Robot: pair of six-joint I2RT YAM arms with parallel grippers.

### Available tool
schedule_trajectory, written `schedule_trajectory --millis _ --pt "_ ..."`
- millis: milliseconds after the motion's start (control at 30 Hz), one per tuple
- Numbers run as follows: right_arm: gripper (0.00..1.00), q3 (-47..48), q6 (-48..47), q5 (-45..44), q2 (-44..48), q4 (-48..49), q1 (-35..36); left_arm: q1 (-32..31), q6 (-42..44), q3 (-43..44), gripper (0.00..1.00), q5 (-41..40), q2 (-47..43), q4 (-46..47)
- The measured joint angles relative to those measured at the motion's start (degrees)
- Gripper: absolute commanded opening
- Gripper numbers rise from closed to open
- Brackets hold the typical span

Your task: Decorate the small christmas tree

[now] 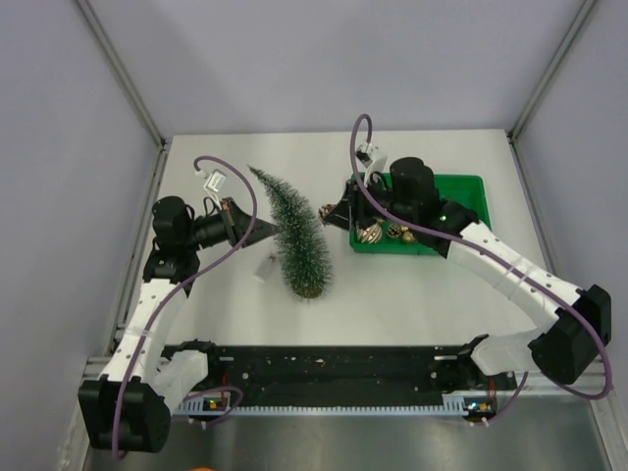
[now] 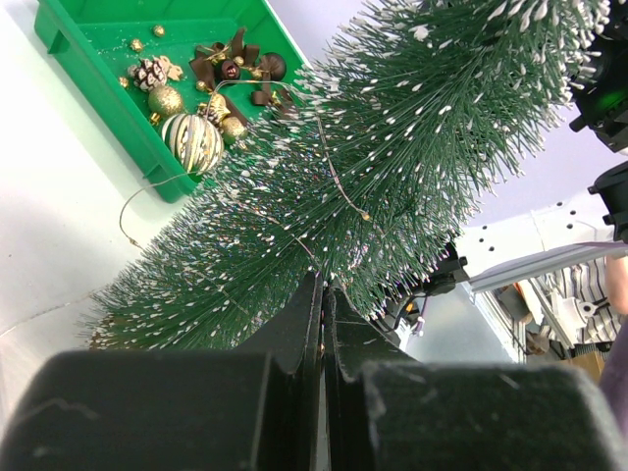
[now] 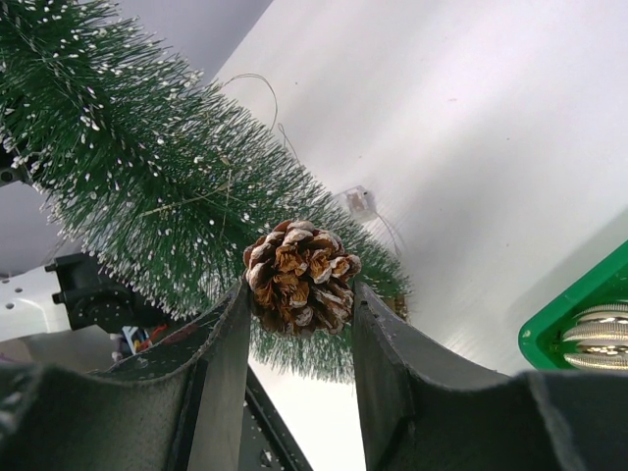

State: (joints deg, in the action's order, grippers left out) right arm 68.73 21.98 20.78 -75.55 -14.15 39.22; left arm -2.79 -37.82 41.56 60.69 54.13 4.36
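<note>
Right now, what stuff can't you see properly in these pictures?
- Top view: the right arm covers much of the green tray; its ornaments are too small to name.
- Left wrist view: the left gripper looks shut, but the wire is too thin to tell if it is pinched.
- Right wrist view: the pine cone in the right gripper hides some of the small christmas tree.

Bright, even light casts soft shadows; the left gripper (image 2: 322, 299) looms dark and slightly blurred up close.
</note>
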Motion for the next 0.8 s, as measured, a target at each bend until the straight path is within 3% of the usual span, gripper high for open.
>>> schedule_trajectory --millis 800 --pt "0.16 -8.4 0.2 -0.2 0.7 2.6 -0.1 0.0 -1.1 0.0 0.00 0.5 0.0 0.0"
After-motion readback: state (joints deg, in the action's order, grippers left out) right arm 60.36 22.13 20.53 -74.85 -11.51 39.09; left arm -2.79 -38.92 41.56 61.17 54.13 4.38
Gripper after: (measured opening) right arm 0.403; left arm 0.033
